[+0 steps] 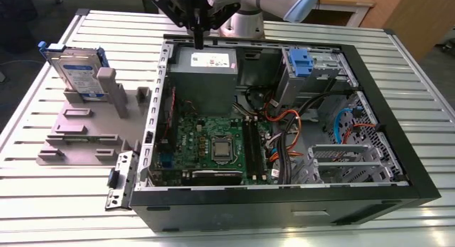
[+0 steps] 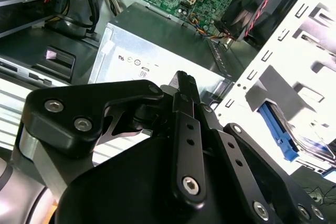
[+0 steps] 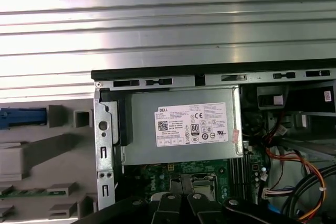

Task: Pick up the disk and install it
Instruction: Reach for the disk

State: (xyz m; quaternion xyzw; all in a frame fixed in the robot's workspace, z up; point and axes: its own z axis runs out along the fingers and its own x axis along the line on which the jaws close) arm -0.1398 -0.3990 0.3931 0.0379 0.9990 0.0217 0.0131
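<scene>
- Plainly, the black gripper (image 1: 199, 43) hangs tip-down with its jaws pressed together and nothing between them. In the second wrist view the fingers (image 2: 184, 103) meet in one thin tip.
- Just below the jaws is the far edge of a grey metal power supply box (image 1: 210, 71) with a white sticker, close inside the rim of the case.
- The disk (image 1: 74, 71), a flat silver hard drive with a white-and-blue label and blue plastic side rails, is well apart from the jaws. It sits toward the exterior view's left, outside the case.
- The disk stands upright on one narrow edge, with its broad labelled face turned to the exterior camera. Its long axis seems to run up and down, though that is hard to judge. In the first wrist view its upper edge shows as a blue strip (image 3: 21, 116) off to one side of the jaws.
- A pale grey plastic holder (image 1: 85, 124) with raised posts and slots carries the disk in a slot at its far end.
- The open black computer case (image 1: 284, 202) lies on its side beneath the jaws. It holds the power supply box, a green motherboard (image 1: 213, 146), an upright silver drive cage (image 1: 313, 71) with a blue plastic latch, and bundled orange and black cables (image 1: 284, 119).
- Both case and holder rest on a slatted metal table (image 1: 64, 204).
</scene>
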